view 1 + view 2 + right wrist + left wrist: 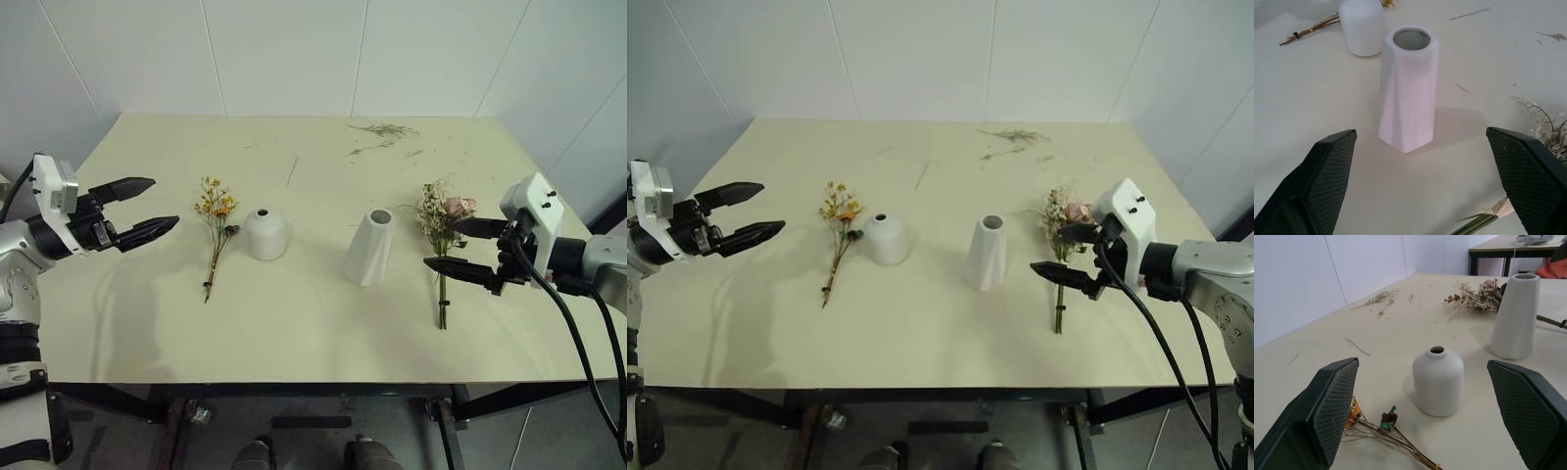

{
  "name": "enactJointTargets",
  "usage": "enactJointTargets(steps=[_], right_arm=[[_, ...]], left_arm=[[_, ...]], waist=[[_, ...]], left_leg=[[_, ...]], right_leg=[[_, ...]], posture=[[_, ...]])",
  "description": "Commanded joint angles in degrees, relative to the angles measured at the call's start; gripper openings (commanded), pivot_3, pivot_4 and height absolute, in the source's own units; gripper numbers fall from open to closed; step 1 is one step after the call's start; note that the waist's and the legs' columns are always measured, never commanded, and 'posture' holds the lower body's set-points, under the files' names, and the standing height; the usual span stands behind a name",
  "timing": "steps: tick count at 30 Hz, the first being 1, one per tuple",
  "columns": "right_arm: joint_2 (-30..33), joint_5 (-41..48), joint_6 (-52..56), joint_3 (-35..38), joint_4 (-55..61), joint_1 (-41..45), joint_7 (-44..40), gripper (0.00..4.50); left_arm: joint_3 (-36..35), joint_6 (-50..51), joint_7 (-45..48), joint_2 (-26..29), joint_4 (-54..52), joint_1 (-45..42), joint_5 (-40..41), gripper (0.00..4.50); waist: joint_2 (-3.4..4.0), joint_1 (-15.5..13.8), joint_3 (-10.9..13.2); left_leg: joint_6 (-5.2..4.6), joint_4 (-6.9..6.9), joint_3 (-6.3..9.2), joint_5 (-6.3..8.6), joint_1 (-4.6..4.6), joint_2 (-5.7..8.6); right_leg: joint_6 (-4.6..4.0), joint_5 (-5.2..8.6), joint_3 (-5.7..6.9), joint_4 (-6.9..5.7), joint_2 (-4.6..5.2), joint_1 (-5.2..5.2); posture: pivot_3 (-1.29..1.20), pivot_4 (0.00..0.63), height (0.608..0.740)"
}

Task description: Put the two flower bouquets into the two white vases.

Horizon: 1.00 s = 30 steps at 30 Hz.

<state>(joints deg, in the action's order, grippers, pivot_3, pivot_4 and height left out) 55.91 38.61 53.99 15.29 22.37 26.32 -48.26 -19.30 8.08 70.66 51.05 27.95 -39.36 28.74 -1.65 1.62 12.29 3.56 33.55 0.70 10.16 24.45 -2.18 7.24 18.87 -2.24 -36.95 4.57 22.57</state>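
A thin sprig of yellow-orange blossoms lies on the table left of the short round white vase. The taller tapered white vase stands to its right. Beside that lies the fuller bouquet with a pink rose, its stems pointing toward the front edge. My left gripper hovers open to the left of the sprig, apart from it. Open as well, my right gripper hangs over the fuller bouquet's stems with nothing between its fingers. The left wrist view has the round vase ahead; the right wrist view faces the tall vase.
Loose dried twigs and scraps are scattered at the table's far right, with a single twig near the far middle. The cream table has white walls behind it. A black cable hangs off my right arm.
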Motion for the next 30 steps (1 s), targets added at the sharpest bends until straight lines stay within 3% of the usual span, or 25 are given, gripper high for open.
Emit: enactJointTargets(steps=[1, 14, 18, 22, 30], right_arm=[[-0.2, 1.5, 0.3, 2.2, 2.0, 0.2, 1.3, 4.48], [-2.2, 3.7, 0.4, 0.5, 3.6, 0.7, 4.1, 4.48], [-3.1, 4.5, 0.2, -0.5, 1.9, 3.6, 4.1, 4.48], [-4.9, 0.3, -8.9, -3.5, -1.1, 5.9, 0.7, 4.48], [-6.4, 0.7, -16.3, -4.2, -3.6, 8.0, -5.6, 4.48]], left_arm=[[-0.3, -1.6, 0.9, 0.4, 0.6, -1.9, -0.1, 4.50], [0.0, 0.7, -0.4, 0.2, -1.9, 0.4, -0.7, 4.50], [-0.8, 5.4, -6.8, 0.0, -5.9, 3.0, -1.3, 4.50], [-1.3, 8.5, -14.4, -1.0, -11.1, 6.0, -2.4, 4.50], [0.6, 20.6, -27.7, -2.9, -21.1, 9.5, -3.8, 4.50]], waist=[[0.00, 0.0, 0.0], [0.00, 0.0, 0.0], [-0.01, 0.2, 0.0], [-0.01, 0.1, 0.0], [-0.02, 0.0, 0.0]], left_leg=[[0.00, 0.00, 0.00, 0.00, 0.00, 0.00], [-0.01, 0.09, 0.00, 0.00, 0.00, -0.01], [-0.02, 0.09, -0.02, 0.01, -0.01, -0.01], [-0.02, 0.14, -0.02, 0.01, -0.01, -0.06], [-0.03, 0.23, -0.04, 0.03, 0.00, -0.06]], right_leg=[[0.00, 0.00, 0.00, 0.00, 0.00, 0.00], [0.02, -0.02, -0.02, -0.04, -0.01, -0.02], [0.02, -0.03, -0.06, -0.04, -0.01, -0.01], [0.00, -0.06, -0.06, -0.06, -0.05, -0.01], [0.07, -0.10, -0.13, -0.05, -0.07, -0.05]], posture=[[0.00, 0.150, 0.740], [0.00, 0.150, 0.740], [0.00, 0.150, 0.740], [0.00, 0.150, 0.740], [0.00, 0.150, 0.740]])
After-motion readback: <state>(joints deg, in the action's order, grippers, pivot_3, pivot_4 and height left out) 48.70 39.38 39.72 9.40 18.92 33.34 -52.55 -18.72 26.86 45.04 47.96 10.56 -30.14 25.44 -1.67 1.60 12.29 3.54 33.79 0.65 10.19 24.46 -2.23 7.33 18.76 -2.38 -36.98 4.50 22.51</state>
